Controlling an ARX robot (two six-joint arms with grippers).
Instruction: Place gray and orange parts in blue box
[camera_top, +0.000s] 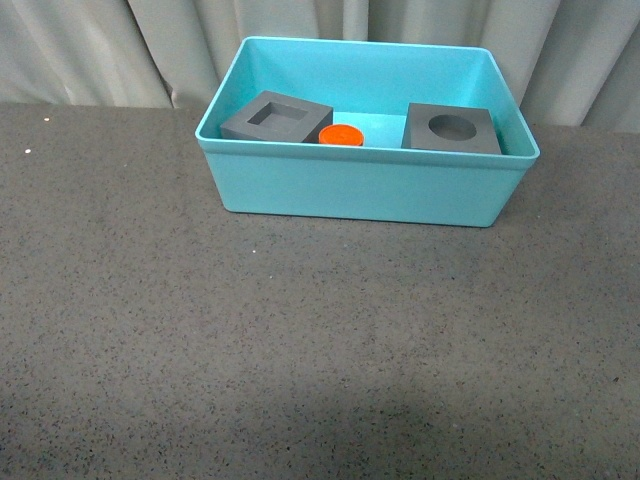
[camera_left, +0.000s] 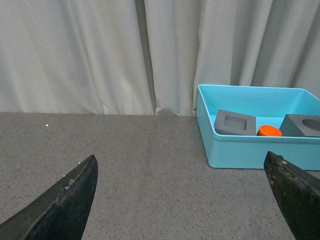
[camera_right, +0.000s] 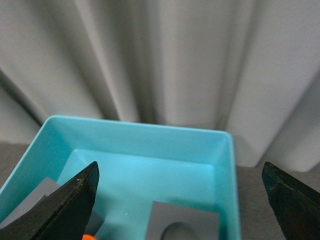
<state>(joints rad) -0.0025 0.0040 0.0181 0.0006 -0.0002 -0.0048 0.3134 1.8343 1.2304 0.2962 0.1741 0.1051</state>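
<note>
Resting place: the blue box (camera_top: 360, 190) stood on the dark speckled counter (camera_top: 300, 350), toward its far side, close before a pale curtain (camera_top: 90, 50).
Contents: all three parts lay inside the box, in a row along its floor.
Square-recess gray cube (camera_top: 277, 118): sat at the left end of the box, turned a little askew, recess facing up.
Round-recess gray cube (camera_top: 452, 129): sat at the right end, near the right wall, recess facing up.
Orange cylinder (camera_top: 341, 135): stood between the two cubes, just beside the square-recess one; whether they touched could not be told. Its markings could not be made out.
Left claw (camera_left: 182, 200): was spread wide with nothing between its dark fingers (camera_left: 65, 205); it hung low over bare counter, well apart from the box, which showed to one side with both cubes and the cylinder in it.
Right claw (camera_right: 182, 207): was spread wide and held nothing; its fingers (camera_right: 60, 210) framed the box from above, with the round-recess cube visible below.
Front view: neither arm appeared in it.
</note>
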